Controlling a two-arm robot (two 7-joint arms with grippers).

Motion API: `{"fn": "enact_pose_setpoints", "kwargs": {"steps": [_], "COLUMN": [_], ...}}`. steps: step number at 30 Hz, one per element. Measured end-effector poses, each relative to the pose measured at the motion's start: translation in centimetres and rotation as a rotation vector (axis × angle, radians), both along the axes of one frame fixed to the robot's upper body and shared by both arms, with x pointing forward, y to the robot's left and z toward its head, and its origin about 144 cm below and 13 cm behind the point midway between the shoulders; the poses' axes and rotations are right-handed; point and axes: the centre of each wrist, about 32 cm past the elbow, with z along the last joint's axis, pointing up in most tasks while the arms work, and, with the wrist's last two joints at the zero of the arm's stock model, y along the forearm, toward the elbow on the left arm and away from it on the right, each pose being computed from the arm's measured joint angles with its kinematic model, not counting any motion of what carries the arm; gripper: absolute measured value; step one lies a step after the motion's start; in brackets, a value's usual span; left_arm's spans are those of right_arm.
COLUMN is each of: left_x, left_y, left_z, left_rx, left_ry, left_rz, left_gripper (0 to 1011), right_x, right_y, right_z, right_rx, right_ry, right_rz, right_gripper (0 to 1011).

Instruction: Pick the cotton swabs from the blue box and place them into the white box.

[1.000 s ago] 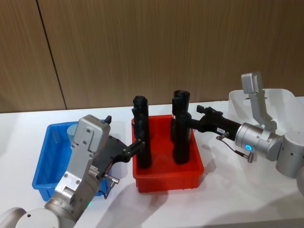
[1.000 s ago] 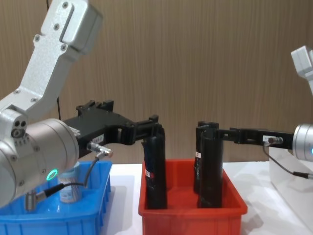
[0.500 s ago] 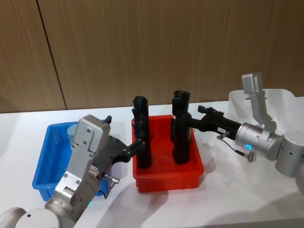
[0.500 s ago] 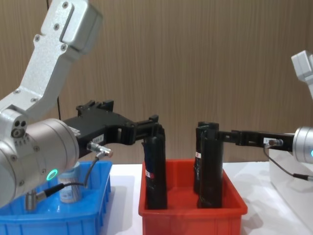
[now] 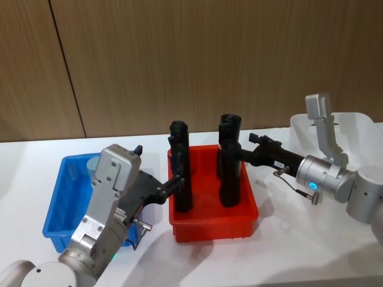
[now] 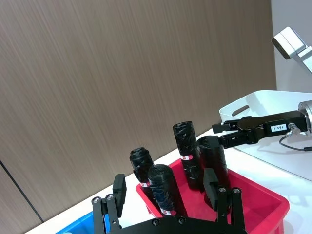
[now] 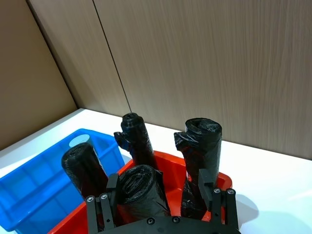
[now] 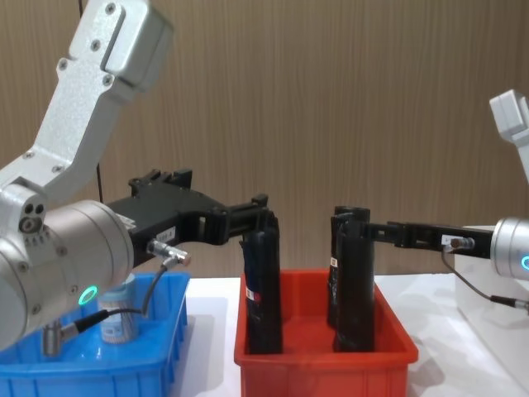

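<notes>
The cotton swabs are sitting in the blue box, at nine o'clock from the red box. Both grippers, left gripper and right gripper, are pointing at the black rolls with fingers apart, holding nothing. I think picking is not starting yet; next, one should be reaching for the jar.

Cotton swabs stand in the blue box.
</notes>
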Motion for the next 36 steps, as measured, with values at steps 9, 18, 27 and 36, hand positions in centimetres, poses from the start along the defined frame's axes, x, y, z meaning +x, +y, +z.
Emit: {"fn": "enact_pose_setpoints", "kwargs": {"steps": [9, 18, 27, 36], "left_x": [0.0, 0.0, 0.0, 0.0], "left_y": [0.0, 0.0, 0.0, 0.0], "left_z": [0.0, 0.0, 0.0, 0.0], "left_rx": [0.0, 0.0, 0.0, 0.0], "left_ry": [0.0, 0.0, 0.0, 0.0], "left_rz": [0.0, 0.0, 0.0, 0.0], "left_gripper": [1004, 1004, 1004, 1004], "right_x": [-0.1, -0.4, -0.7, -1.0], "right_y": [0.0, -0.1, -0.2, -0.1], "right_z": [0.2, 0.5, 0.8, 1.0], "right_rx": [0.026, 0.059, 0.077, 0.05], "right_ry": [-0.021, -0.05, -0.072, -0.085], "right_rz": [0.015, 0.04, 0.06, 0.069], "right_gripper": [1001, 1002, 1001, 1002]}}
